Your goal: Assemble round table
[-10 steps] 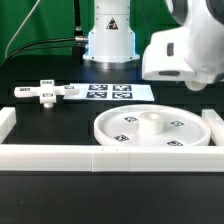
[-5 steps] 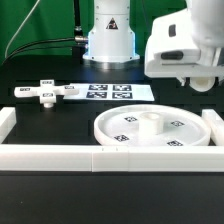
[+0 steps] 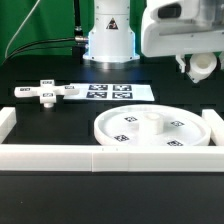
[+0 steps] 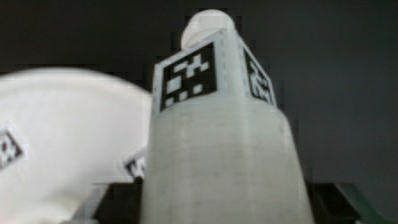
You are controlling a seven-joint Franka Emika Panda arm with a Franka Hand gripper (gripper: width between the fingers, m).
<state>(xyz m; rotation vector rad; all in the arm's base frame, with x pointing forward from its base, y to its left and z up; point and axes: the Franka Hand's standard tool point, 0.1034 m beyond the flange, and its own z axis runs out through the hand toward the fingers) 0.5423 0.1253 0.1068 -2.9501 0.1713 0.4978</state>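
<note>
A robotics lab: black table [image 3: 40, 70], marker board [image 3: 120, 92], white border rails [image 3: 60, 156].

Soft, even light lit the disc [image 3: 155, 127]. Its white rim nearly glared against the black table [image 3: 50, 120], and only faint shadow lay inside the rim. The arm [image 3: 180, 30] above the disc looked slightly soft. In the wrist view the post [image 4: 214, 150] was fairly sharp, its tag clear, the background dark.
</note>
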